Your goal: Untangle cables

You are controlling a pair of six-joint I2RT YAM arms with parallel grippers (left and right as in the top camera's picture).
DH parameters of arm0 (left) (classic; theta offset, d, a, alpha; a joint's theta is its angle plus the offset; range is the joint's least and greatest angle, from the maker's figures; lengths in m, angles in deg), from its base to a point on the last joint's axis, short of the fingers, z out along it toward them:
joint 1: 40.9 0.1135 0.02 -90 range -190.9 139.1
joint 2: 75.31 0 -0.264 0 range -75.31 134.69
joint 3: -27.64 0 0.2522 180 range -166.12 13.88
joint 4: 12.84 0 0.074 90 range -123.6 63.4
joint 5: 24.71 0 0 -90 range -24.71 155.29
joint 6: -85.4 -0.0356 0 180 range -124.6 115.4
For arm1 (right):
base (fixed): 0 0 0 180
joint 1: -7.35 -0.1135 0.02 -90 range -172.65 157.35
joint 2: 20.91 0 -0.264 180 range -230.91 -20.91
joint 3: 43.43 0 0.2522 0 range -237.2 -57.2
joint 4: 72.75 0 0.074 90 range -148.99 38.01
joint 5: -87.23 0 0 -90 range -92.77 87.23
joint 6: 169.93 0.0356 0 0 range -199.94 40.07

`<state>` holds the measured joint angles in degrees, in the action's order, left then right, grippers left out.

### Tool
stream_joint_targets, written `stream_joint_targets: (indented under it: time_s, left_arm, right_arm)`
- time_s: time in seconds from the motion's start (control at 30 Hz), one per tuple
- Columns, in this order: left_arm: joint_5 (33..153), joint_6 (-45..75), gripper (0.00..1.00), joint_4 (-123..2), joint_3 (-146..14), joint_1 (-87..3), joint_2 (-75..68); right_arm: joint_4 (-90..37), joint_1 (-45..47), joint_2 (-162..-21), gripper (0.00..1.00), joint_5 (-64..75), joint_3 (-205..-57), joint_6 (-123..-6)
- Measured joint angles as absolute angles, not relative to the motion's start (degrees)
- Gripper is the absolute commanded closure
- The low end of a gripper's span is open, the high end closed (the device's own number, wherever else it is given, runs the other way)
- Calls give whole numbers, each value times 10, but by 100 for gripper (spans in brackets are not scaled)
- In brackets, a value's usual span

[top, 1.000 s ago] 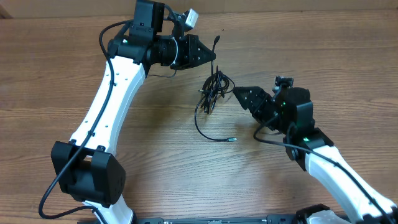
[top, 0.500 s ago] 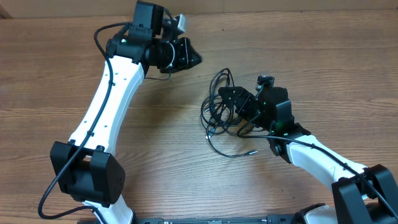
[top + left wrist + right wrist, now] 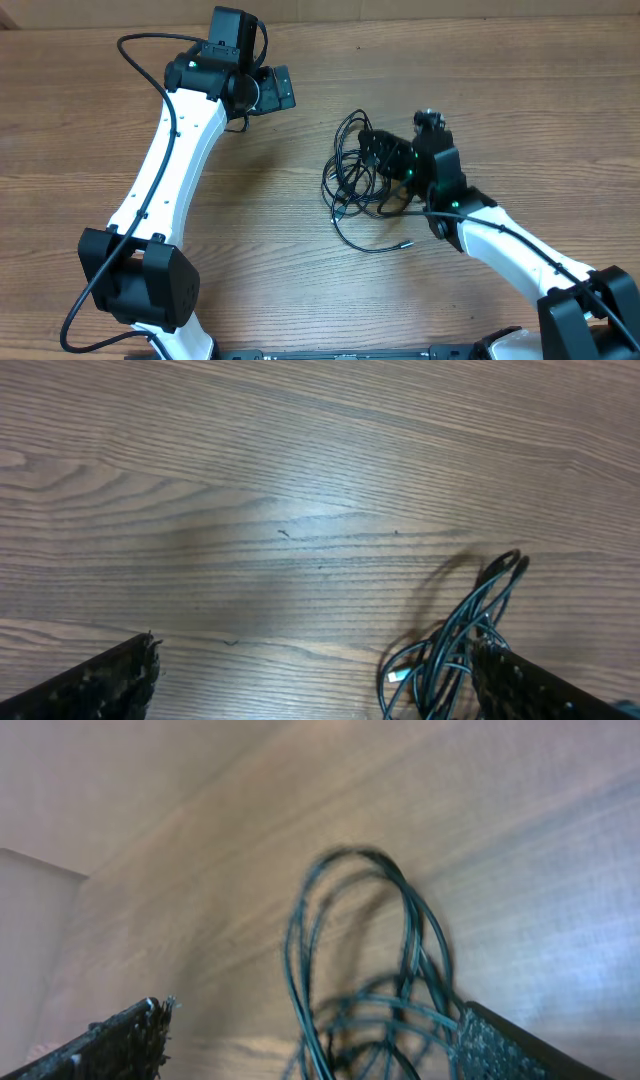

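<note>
The cables [image 3: 343,190] lie as one tangle of thin black loops in the middle of the table, with one plug end [image 3: 405,241] trailing toward the front. My right gripper [image 3: 368,150] is open right over the tangle. In the right wrist view, loops of the cables [image 3: 345,950] rise between the wide-apart fingers of the right gripper [image 3: 320,1045]. My left gripper [image 3: 278,89] is open and empty, well to the left of the tangle. In the left wrist view the cables [image 3: 470,622] show beside the right finger of the left gripper [image 3: 315,685].
A bare wooden table [image 3: 260,240] surrounds the tangle. The white left arm [image 3: 170,160] runs up the left side. The right arm [image 3: 510,245] reaches in from the lower right. The table's far edge [image 3: 400,18] lies at the top.
My left gripper opened, let go of the cable end and drew back to the left. The right gripper moved lower over the tangle and opened wider. The tangle spread out into looser loops.
</note>
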<state>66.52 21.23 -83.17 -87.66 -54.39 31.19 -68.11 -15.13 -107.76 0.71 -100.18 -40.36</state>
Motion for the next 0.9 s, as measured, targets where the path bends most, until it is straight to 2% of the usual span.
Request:
stream_joint_targets:
  time_s: [0.2, 0.4, 0.5, 0.7, 0.9]
  left_arm:
    - [657, 226, 0, -825, -877, -544, 313]
    - [661, 264, 0, -812, -877, -544, 322]
    - [670, 274, 0, -816, -877, -545, 329]
    - [676, 280, 0, -819, -877, -556, 355]
    - [677, 278, 0, -827, -877, -558, 370]
  right_arm:
    - [-662, -160, -1083, 28, 4, -1035, -441]
    - [-654, -168, -1131, 28, 4, -1035, -503]
    - [-657, -168, -1140, 23, 22, -1035, -514]
    - [-744, -171, -1159, 23, 73, -1037, -532]
    - [-818, -175, -1263, 24, 91, -1046, -526]
